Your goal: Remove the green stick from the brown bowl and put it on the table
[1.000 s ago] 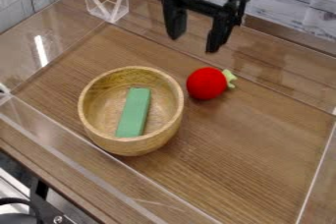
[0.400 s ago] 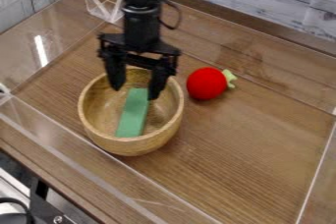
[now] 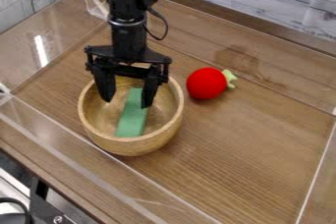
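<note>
The green stick (image 3: 134, 116) lies flat inside the brown bowl (image 3: 130, 140), slanting from the bowl's middle toward its near side. My gripper (image 3: 126, 96) hangs straight down into the bowl, open, with one black finger (image 3: 104, 86) on the stick's left and the other on its right. The stick's upper end sits between the fingertips; I cannot tell whether they touch it. The bowl rests on the brown wood-grain table (image 3: 250, 159), left of centre.
A red ball with a green stem (image 3: 206, 83) sits just right of the bowl. Low clear acrylic walls (image 3: 27, 46) edge the table on all sides. The arm's black column rises from the gripper toward the back left.
The gripper came from high at the back, swung left and dropped over the bowl, and now its open fingers straddle the green stick. Bowl, stick and ball have stayed put.
</note>
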Controlling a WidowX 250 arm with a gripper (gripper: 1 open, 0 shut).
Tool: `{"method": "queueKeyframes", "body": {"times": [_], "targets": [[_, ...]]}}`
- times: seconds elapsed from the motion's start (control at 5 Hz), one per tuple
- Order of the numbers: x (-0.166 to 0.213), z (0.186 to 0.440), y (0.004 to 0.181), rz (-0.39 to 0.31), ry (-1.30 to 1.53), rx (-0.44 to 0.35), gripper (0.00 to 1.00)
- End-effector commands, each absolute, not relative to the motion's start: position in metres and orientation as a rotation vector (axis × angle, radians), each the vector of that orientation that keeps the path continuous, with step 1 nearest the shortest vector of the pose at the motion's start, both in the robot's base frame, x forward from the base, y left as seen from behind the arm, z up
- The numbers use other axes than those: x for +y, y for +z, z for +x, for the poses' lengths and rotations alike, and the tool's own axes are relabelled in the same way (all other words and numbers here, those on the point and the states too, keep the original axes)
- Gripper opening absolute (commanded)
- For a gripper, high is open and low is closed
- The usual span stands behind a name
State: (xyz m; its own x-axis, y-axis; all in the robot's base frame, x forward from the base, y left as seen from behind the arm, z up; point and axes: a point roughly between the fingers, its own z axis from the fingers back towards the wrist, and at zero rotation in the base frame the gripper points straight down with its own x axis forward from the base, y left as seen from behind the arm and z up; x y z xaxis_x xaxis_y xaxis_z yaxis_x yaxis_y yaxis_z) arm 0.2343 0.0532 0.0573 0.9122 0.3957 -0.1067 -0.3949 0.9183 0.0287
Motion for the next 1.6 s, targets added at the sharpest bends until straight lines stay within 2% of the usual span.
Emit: {"method": "queueKeyframes", "body": {"times": [0.0, 0.2, 0.6, 1.0, 1.4], "targets": [[0.050, 0.243, 0.069, 0.009, 0.482, 0.038, 1.00], [0.046, 0.244, 0.070, 0.010, 0.540, 0.024, 1.00], [0.053, 0.246, 0.055, 0.013, 0.540, -0.008, 1.00], [0.045, 0.247, 0.068, 0.032, 0.544, -0.026, 1.00], [0.072, 0.237, 0.055, 0.041, 0.564, -0.046, 1.00]]}}
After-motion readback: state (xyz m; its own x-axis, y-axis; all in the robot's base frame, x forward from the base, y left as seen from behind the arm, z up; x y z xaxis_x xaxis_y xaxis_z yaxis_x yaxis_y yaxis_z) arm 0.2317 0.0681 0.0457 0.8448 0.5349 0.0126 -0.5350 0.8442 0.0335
